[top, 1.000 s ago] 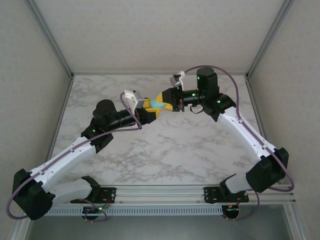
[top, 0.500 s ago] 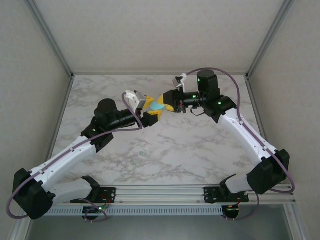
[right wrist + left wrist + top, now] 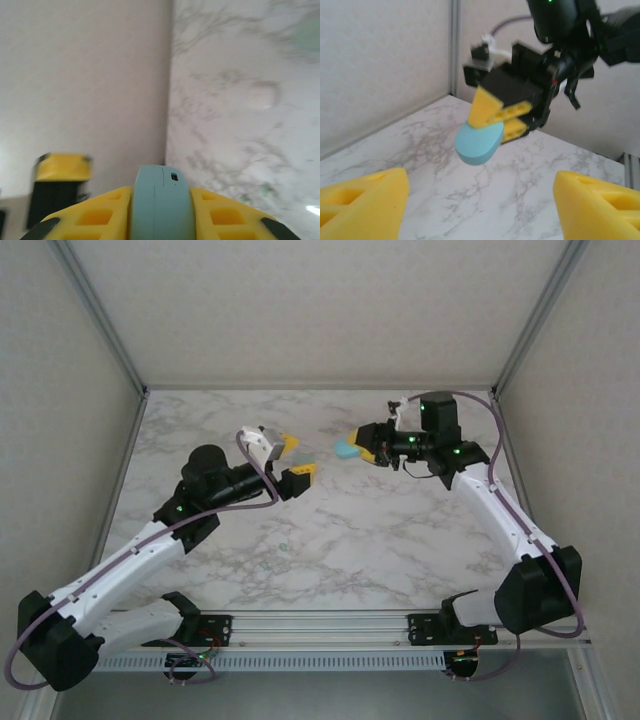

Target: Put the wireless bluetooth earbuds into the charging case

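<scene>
Holds a pale teal pebble-shaped plastic case (image 3: 346, 449) pinched in the right gripper (image 3: 357, 448) above the white marble table (image 3: 380, 540), with the left gripper (image 3: 297, 457) spread wide, near on its left.

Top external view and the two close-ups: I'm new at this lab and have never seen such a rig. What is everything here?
Two robot arms are bolted at the near edge of a marble table. The overhead picture comes from a fixed camera above and behind them; each close-up comes from a wrist camera. The yellow wedges are each tool's fingers. The right tool clamps a teal case above the table. The left tool is open and empty. Two tiny specks lie on the table, too small to identify.
</scene>
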You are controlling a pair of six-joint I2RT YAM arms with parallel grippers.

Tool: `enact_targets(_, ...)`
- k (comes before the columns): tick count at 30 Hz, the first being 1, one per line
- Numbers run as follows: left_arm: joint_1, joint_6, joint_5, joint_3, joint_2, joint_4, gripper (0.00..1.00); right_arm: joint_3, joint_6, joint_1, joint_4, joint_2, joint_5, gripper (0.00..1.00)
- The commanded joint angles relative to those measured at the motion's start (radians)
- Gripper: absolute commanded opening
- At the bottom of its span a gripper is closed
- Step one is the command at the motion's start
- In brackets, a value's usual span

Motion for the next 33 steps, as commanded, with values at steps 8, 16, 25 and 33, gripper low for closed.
enact_targets(8,-0.005,-0.076,-0.25,-0.01,-0.089,-0.07,0.84,-0.214,-0.097,-0.085,0.15,0.246,0.048,0.22)
enact_targets(16,-0.003,-0.129,-0.326,0.034,-0.092,-0.172,0.85,-0.231,-0.133,-0.087,0.242,0.415,0.076,0.22)
enact_targets(25,-0.002,-0.143,-0.359,0.044,-0.08,-0.2,0.87,-0.245,-0.258,-0.09,0.175,0.45,0.141,0.26)
enact_targets(33,0.0,-0.141,-0.349,0.056,-0.073,-0.213,0.88,-0.287,-0.272,-0.093,0.159,0.443,0.21,0.31)
